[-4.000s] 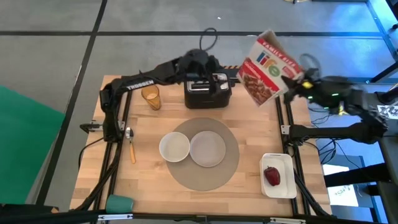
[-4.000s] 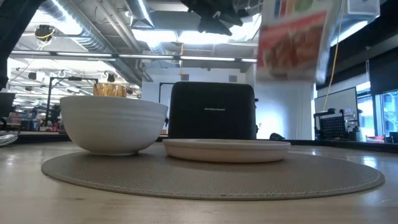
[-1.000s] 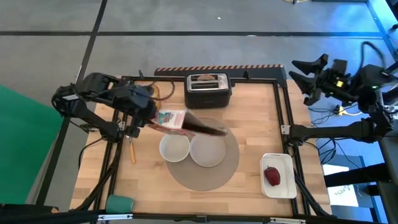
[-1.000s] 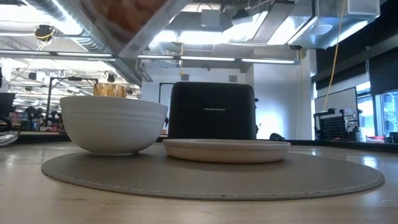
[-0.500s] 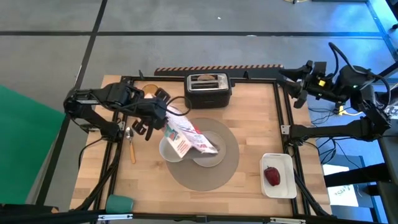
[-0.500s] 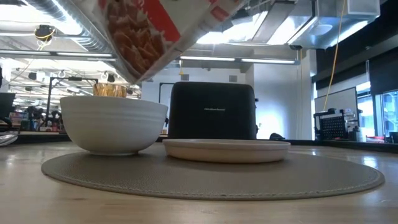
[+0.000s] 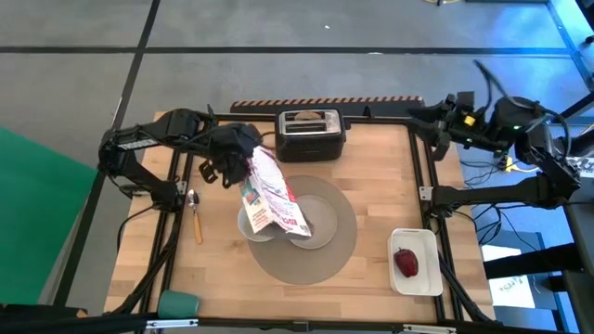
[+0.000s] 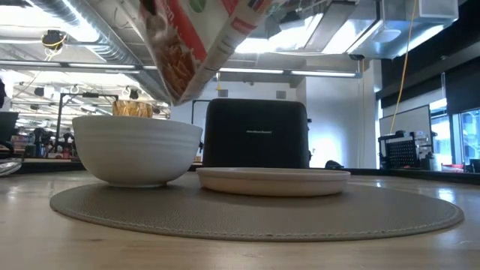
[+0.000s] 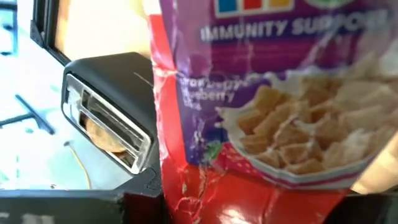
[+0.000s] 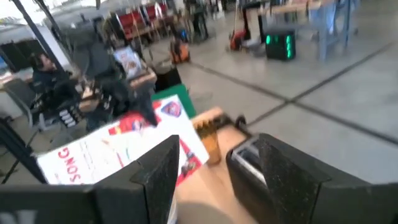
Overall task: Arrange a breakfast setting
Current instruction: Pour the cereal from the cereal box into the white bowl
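The left gripper [image 7: 225,165] is closed on a cereal box [image 7: 270,195] — tilted, its lower end hanging over the white bowl [image 8: 137,148] and small white plate [image 8: 273,180] on the round grey mat [image 7: 320,260]. The right gripper [image 7: 434,126] waits at the table's far right corner, fingers spread and empty. The bagel [image 9: 104,132] sits in the black toaster [image 7: 310,135]; the red fruit [image 7: 406,262] lies on the white tray [image 7: 419,279] — the wooden-handled spoon [image 7: 195,215] left of the mat.
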`<state>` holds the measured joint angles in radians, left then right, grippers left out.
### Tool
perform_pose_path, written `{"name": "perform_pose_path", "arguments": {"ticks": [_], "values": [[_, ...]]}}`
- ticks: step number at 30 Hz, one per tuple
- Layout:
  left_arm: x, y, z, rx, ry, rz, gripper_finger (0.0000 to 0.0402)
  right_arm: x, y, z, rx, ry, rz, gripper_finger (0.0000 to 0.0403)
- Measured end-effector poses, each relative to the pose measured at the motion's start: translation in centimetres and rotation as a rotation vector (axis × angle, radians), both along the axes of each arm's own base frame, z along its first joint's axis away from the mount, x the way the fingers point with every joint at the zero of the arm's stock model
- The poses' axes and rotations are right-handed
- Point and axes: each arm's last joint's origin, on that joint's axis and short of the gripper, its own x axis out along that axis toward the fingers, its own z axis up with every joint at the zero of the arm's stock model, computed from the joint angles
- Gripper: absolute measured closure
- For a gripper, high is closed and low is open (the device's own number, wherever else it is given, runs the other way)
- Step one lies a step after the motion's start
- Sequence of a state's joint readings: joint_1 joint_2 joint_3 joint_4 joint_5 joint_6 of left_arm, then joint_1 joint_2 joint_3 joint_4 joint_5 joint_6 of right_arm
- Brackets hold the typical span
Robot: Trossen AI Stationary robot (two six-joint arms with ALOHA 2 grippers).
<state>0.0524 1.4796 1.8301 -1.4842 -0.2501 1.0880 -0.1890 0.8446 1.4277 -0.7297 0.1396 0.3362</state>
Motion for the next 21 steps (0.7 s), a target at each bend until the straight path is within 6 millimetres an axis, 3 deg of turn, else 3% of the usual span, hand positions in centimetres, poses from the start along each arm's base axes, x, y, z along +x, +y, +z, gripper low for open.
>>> {"name": "perform_pose_path", "arguments": {"ticks": [7,14,21], "values": [[-0.1,2.3,0.0,-0.02,0.008,-0.094,0.0243,4.2,-0.4,-1.9,0.137,0.145,0.025,0.0194],[-1.5,3.4,0.9,-0.015,-0.024,-0.104,0.0243,8.8,1.6,-3.5,0.091,0.241,0.043,0.0194],[-2.2,3.9,0.8,0.009,0.04,-0.136,0.0243,10.8,3.4,-4.1,0.042,0.245,0.072,0.0194]]}}
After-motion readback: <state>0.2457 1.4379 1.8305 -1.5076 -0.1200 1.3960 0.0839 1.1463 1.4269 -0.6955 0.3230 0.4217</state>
